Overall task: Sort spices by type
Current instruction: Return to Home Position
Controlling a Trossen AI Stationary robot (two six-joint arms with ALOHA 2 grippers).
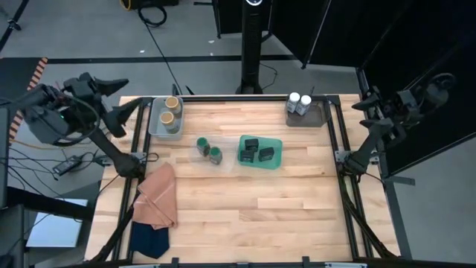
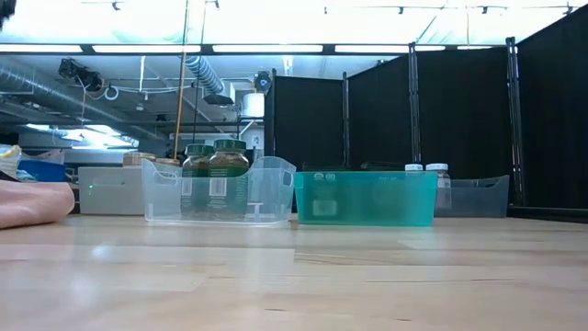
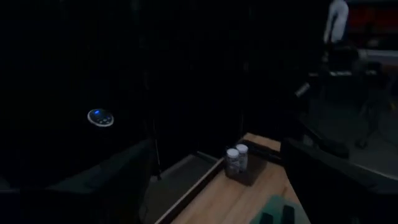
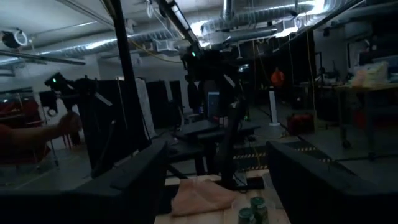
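Observation:
Two tan-lidded jars (image 1: 169, 110) stand in a clear tray (image 1: 155, 123) at the far left. A second pair of jars, green-lidded (image 1: 209, 150) (image 2: 216, 170), stands in a clear tray (image 2: 266, 193) at mid-table. Three dark tins (image 1: 256, 151) lie in the teal tray (image 1: 277, 158). Two white-lidded jars (image 1: 300, 102) (image 3: 236, 160) stand in the grey tray (image 1: 318, 115) at the far right. My left gripper (image 1: 123, 83) (image 3: 217, 149) is open, raised beyond the table's far left corner. Beyond the right edge, my right gripper (image 1: 363, 100) (image 4: 217, 146) is open and raised too.
A folded orange cloth (image 1: 158, 197) and a navy cloth (image 1: 149, 240) lie at the near left corner. A black frame (image 1: 338, 156) runs around the table. A black post (image 1: 253, 52) stands behind the far edge. A person's hand (image 4: 69, 123) shows in the room beyond.

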